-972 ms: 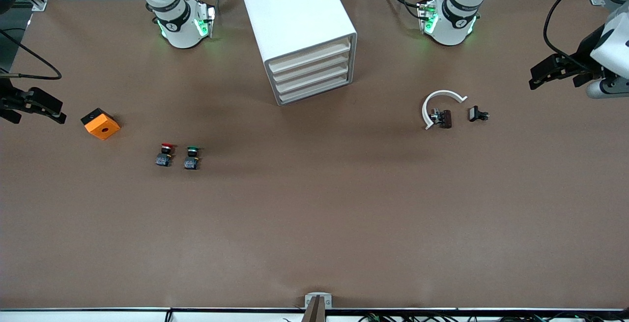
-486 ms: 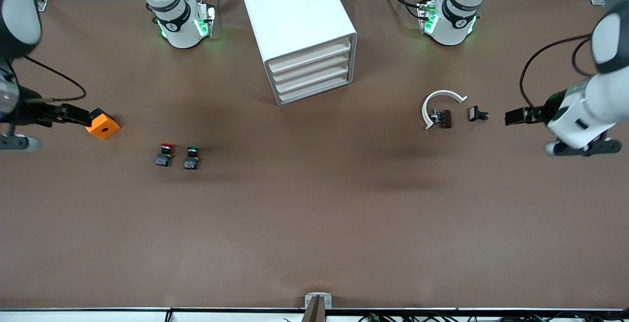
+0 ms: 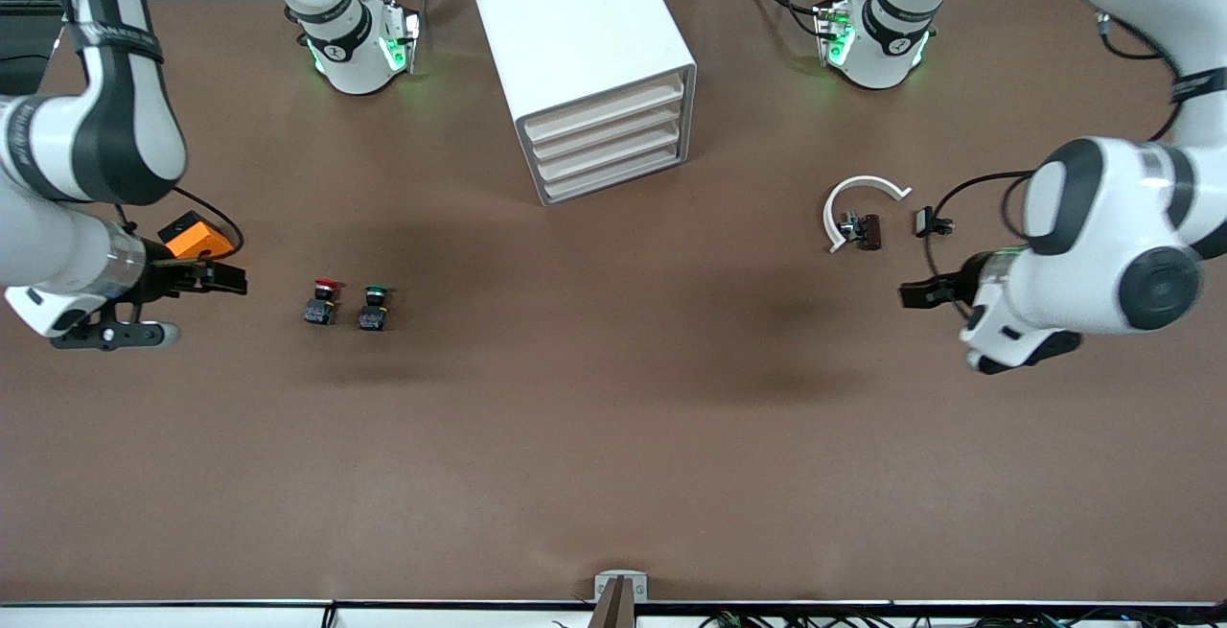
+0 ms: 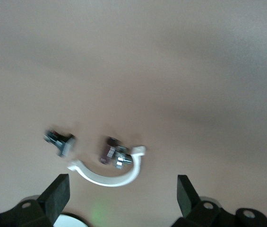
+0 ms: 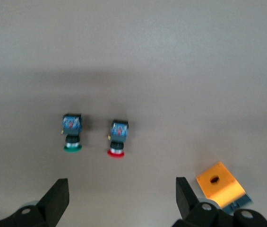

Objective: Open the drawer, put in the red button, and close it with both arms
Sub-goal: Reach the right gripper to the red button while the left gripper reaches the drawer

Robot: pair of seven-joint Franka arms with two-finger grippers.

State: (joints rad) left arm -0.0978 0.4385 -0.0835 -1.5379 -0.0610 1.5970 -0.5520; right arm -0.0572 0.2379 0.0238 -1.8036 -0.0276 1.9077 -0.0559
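The red button (image 3: 322, 300) stands on the brown table beside the identical green button (image 3: 373, 307); both show in the right wrist view, red (image 5: 117, 139) and green (image 5: 72, 135). The white drawer cabinet (image 3: 580, 53) has all its drawers (image 3: 606, 144) shut. My right gripper (image 3: 228, 278) is open and empty over the table between an orange block and the red button; its jaws stand wide apart in its own view (image 5: 119, 198). My left gripper (image 3: 913, 294) is open and empty over the table beside a white clip; it also shows in its own view (image 4: 121, 198).
An orange block (image 3: 196, 237) with a hole lies toward the right arm's end (image 5: 219, 184). A white curved clip (image 3: 860, 198) with a dark part (image 3: 868, 231) and a small black part (image 3: 932, 221) lie toward the left arm's end (image 4: 109, 174).
Both arms have swung in from the table's ends. The right gripper has come past the orange block toward the buttons. The left gripper has come down beside the white clip.
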